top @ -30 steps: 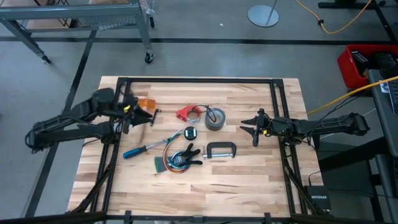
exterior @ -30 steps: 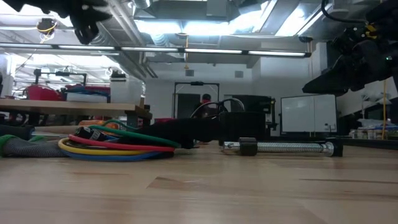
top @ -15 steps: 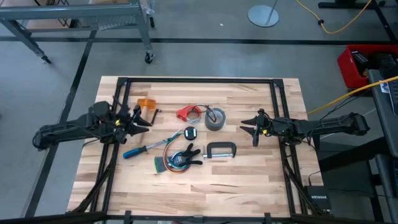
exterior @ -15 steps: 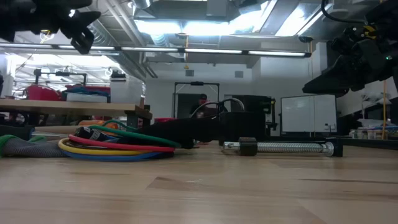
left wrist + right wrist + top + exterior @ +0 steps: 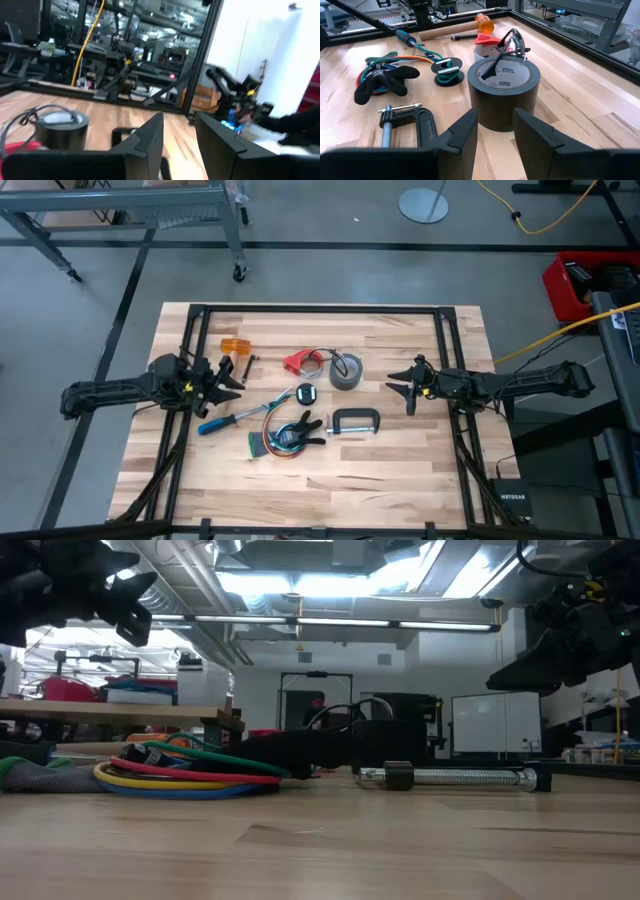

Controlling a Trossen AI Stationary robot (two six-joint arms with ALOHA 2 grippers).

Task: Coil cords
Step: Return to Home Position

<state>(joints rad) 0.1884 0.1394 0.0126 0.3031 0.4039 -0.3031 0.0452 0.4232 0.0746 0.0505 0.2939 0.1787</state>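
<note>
Coiling looks finished to me: the wound spool lies mid-worktop just beside the looped cords, while my left pincer and right pincer hover apart and empty at opposite sides, only parking left.

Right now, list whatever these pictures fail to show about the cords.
1. Cord bundle: in the right wrist view a black object lies over its middle, hiding how the loops run.
2. Thin dark cord: too small to follow in the high view; the tape roll hides its lower part in the right wrist view.
3. Spool: too small in the high view to see its wire.
</note>
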